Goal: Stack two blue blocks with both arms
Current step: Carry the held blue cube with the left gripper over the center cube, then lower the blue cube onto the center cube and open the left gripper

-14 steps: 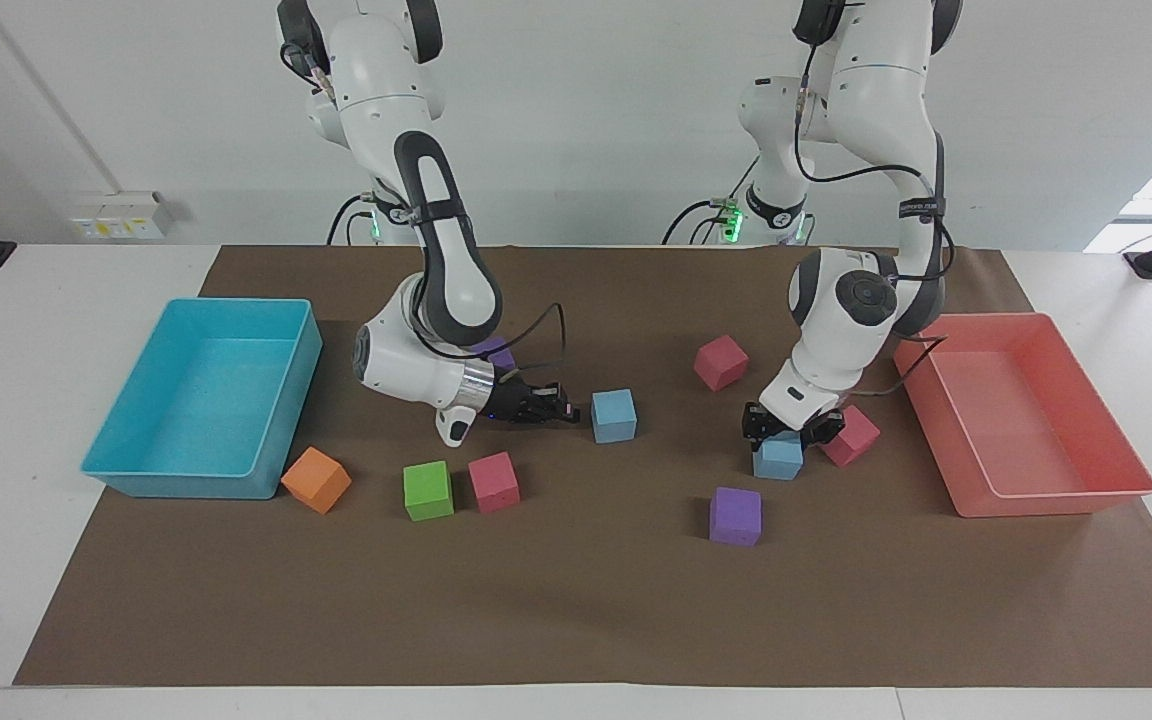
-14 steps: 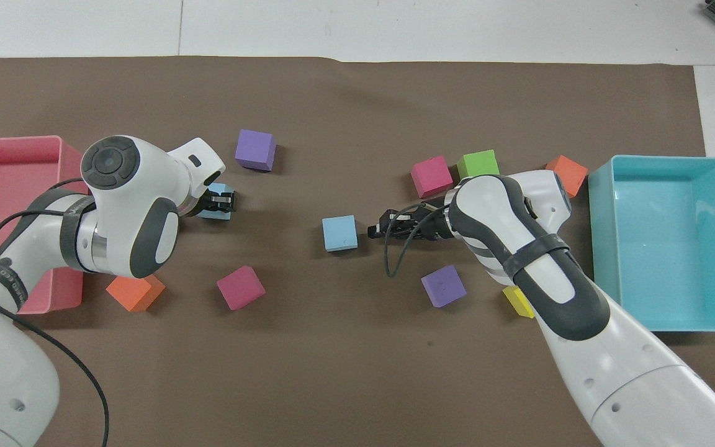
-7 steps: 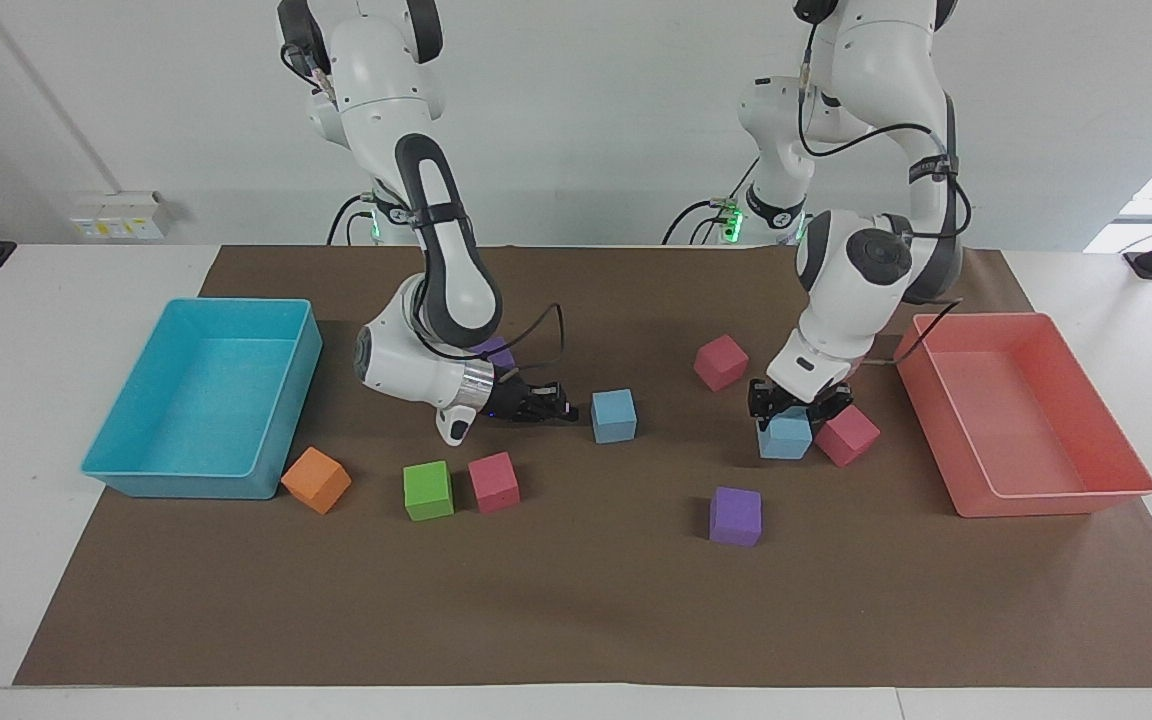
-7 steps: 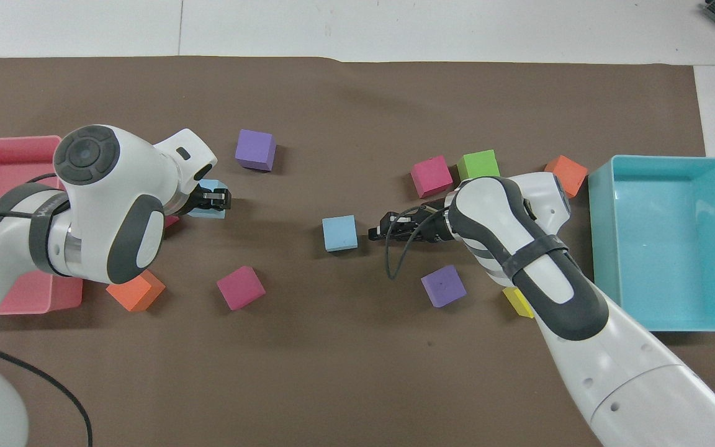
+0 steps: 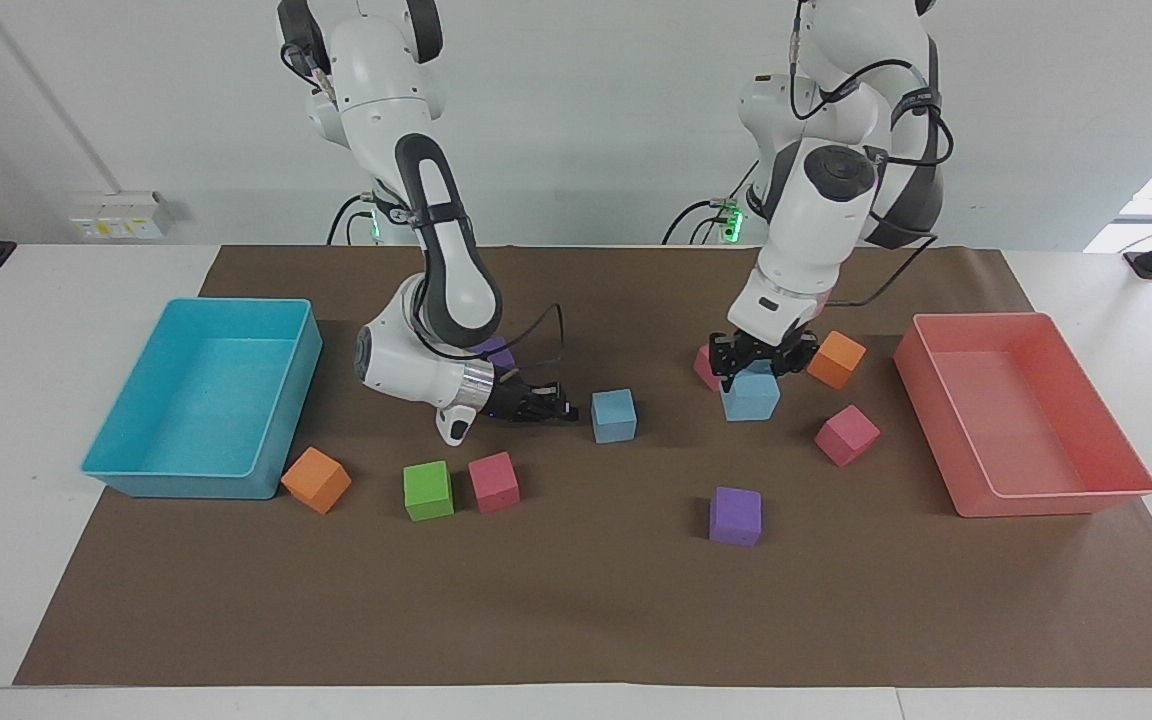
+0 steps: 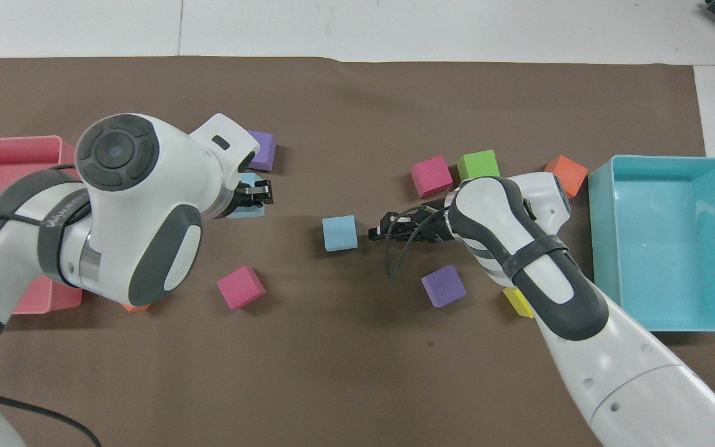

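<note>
One blue block (image 5: 614, 415) sits on the brown mat near the middle; it also shows in the overhead view (image 6: 339, 233). My right gripper (image 5: 563, 408) lies low and level just beside it on the right arm's side, apart from it; it also shows in the overhead view (image 6: 375, 231). My left gripper (image 5: 764, 365) points down and is shut on the second blue block (image 5: 750, 397), holding it raised above the mat, over the ground between the purple cube and the magenta cube. In the overhead view the left gripper (image 6: 262, 194) and its block (image 6: 247, 208) are partly hidden by the arm.
A turquoise tray (image 5: 206, 400) stands at the right arm's end and a pink tray (image 5: 1026, 420) at the left arm's end. Loose cubes lie around: purple (image 5: 735, 516), pink (image 5: 847, 435), orange (image 5: 836, 359), magenta (image 5: 704, 365), green (image 5: 428, 490), pink (image 5: 493, 482), orange (image 5: 316, 480).
My left gripper has lifted its blue block off the mat from beside the pink cube and carried it up and toward the right arm's end. The right arm has not moved.
</note>
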You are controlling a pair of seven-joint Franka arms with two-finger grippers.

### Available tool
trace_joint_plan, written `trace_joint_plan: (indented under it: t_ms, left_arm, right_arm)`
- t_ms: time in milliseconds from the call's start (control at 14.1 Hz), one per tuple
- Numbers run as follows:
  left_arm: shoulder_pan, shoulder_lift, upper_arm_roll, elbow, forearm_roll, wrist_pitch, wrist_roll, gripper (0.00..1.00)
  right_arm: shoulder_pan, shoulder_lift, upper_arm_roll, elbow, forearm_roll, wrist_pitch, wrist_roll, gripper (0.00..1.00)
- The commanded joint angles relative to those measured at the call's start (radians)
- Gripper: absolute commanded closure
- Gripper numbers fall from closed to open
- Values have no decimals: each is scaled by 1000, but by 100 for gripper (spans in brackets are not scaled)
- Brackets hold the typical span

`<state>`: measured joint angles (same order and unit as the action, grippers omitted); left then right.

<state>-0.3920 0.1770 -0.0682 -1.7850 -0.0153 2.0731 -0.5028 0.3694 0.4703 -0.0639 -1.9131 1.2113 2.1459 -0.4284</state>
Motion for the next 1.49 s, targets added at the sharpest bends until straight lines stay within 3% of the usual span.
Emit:
trace_joint_plan:
  t_ms: [0, 496, 850, 1417]
  left_arm:
    - [-91, 111, 18, 117, 8, -30, -123, 100]
    - [-206, 174, 15, 115, 6, 51, -276, 100]
    - [-226, 190, 15, 89, 8, 107, -292, 100]
    - [-229, 180, 16, 50, 9, 94, -295, 100]
  right_arm:
    - [2, -16, 4, -26, 36, 29, -46, 100]
    - [2, -16, 4, -24, 36, 29, -46, 100]
    - [2, -16, 3, -24, 36, 29, -46, 100]
    - [2, -16, 4, -24, 36, 29, -46, 100]
